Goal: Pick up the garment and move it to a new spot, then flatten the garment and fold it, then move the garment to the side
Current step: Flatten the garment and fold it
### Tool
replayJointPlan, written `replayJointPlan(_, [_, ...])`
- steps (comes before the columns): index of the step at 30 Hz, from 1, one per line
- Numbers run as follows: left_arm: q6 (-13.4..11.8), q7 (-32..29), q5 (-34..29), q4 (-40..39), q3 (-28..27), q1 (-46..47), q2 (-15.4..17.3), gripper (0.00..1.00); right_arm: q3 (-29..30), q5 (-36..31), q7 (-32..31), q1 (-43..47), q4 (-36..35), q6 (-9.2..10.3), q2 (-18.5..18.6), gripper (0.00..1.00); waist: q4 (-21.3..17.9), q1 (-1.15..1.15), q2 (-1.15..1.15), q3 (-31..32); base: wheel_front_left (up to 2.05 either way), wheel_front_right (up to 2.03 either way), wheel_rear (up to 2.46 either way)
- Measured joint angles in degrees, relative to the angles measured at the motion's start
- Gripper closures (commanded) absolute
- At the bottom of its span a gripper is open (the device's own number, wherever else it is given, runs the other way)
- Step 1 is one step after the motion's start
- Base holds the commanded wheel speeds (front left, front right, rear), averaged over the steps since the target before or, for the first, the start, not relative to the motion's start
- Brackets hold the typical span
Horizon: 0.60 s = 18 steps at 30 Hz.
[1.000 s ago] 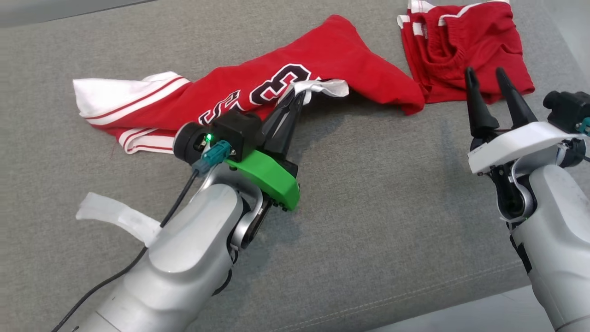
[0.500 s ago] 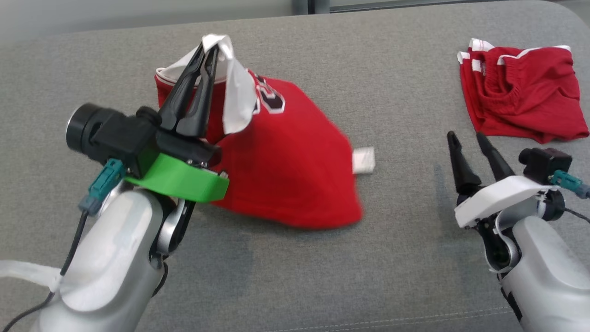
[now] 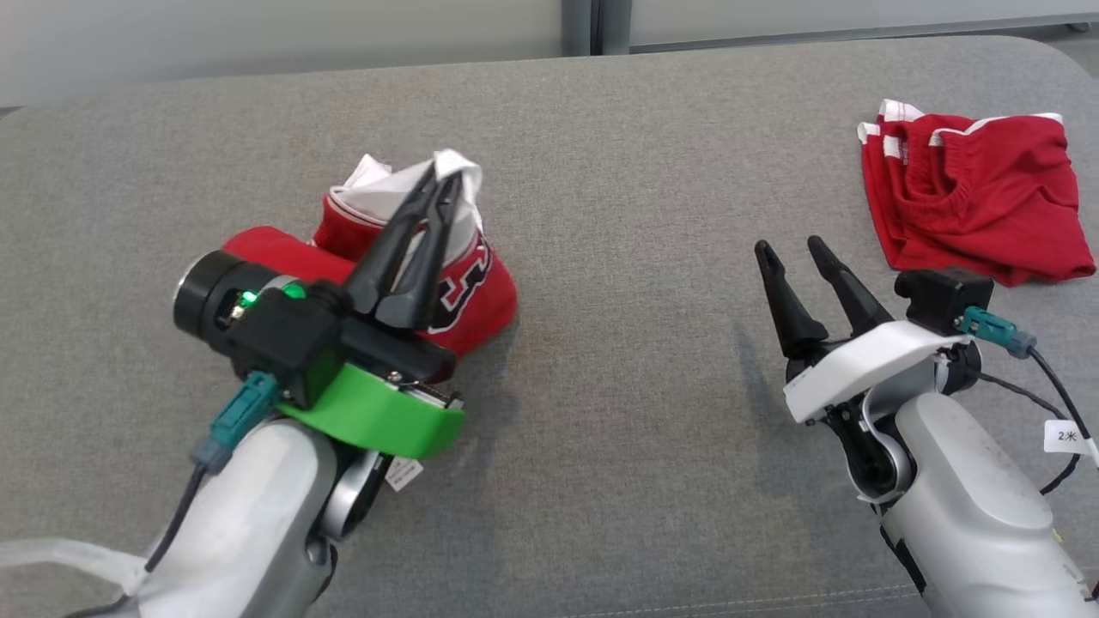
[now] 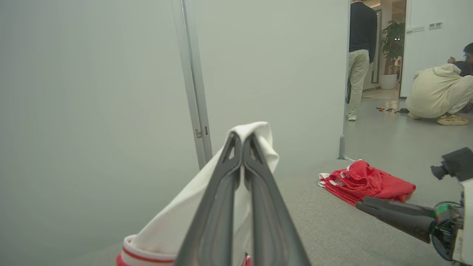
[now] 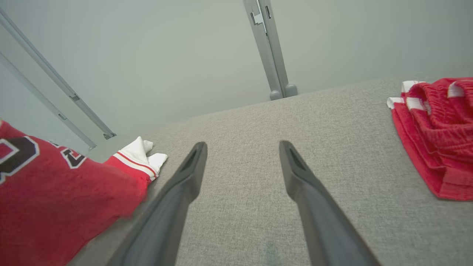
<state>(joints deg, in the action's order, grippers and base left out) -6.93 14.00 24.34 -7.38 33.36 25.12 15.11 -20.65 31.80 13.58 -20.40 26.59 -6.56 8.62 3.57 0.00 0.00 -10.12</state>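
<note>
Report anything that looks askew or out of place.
The red jersey is bunched in a crumpled heap, not flat, its white trim pinched in the left gripper. The other red garment lies folded at the right.

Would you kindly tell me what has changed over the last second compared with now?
The left gripper, shut on the white edge of the jersey throughout, has pulled it up and leftward, away from the folded red shorts; it is now bunched rather than spread out. The right gripper stayed open and empty; the shorts stayed put.
</note>
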Motion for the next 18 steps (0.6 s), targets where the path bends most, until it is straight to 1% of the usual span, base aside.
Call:
replayJointPlan(2, [1.1, -1.3, 0.0, 0.1, 2.3, 1.6, -0.6, 1.0, 0.1, 0.0, 0.0, -0.8, -0.3, 0.0, 0.0, 0.0, -0.6, 0.0, 0.0, 0.0, 0.0, 0.0, 0.0])
replayJointPlan(4, [2.8, -3.0, 0.0, 1.0, 4.8, 4.4, -1.9, 1.0, 0.2, 0.0, 0.0, -1.7, -0.4, 0.0, 0.1, 0.0, -1.4, 0.0, 0.0, 0.1, 0.0, 0.0, 0.0])
replayJointPlan(7, [5.4, -5.8, -0.1, 2.5, 8.2, 9.6, -4.9, 1.0, 0.4, 0.0, 0.0, -2.6, -0.5, 0.0, 0.4, 0.0, -2.6, 0.0, 0.0, 0.1, 0.0, 0.0, 0.0])
replayJointPlan(9, [5.0, -6.8, -0.3, 3.5, 7.3, 13.3, -7.0, 1.0, 0.4, -0.1, 0.0, -3.0, -0.6, 0.0, 0.5, 0.0, -3.5, 0.0, 0.0, 0.1, 0.0, 0.0, 0.0])
replayJointPlan(10, [4.1, -7.0, -0.3, 4.0, 5.1, 15.3, -7.6, 1.0, 0.4, -0.1, 0.0, -3.2, -0.7, 0.0, 0.5, 0.0, -4.0, 0.0, 0.0, 0.1, 0.0, 0.0, 0.0])
replayJointPlan(11, [3.1, -7.2, -0.4, 4.9, 2.4, 17.5, -7.6, 1.0, 0.3, -0.1, 0.0, -3.4, -0.8, 0.0, 0.4, 0.0, -4.5, 0.0, 0.0, 0.1, 0.0, 0.0, 0.0])
replayJointPlan(13, [2.0, -9.6, -0.2, 8.1, -1.7, 20.5, -6.1, 1.0, 0.3, -0.1, 0.0, -4.0, -1.1, -0.01, 0.3, 0.0, -5.5, 0.0, 0.0, 0.0, 0.0, 0.0, 0.0])
replayJointPlan(16, [1.9, -13.0, 0.8, 13.5, -2.4, 18.8, -2.9, 1.0, 1.2, 0.1, 0.0, -4.0, -1.4, -0.44, 0.4, 0.0, -6.9, 0.0, 0.0, -0.5, 0.0, 0.0, 0.0])
replayJointPlan(18, [1.8, -13.6, 1.7, 16.2, -3.3, 15.9, -2.0, 1.0, 2.5, 0.4, 0.1, -4.0, -1.5, -0.32, 1.1, 0.0, -7.6, 0.0, 0.0, -1.0, 0.0, 0.0, 0.0])
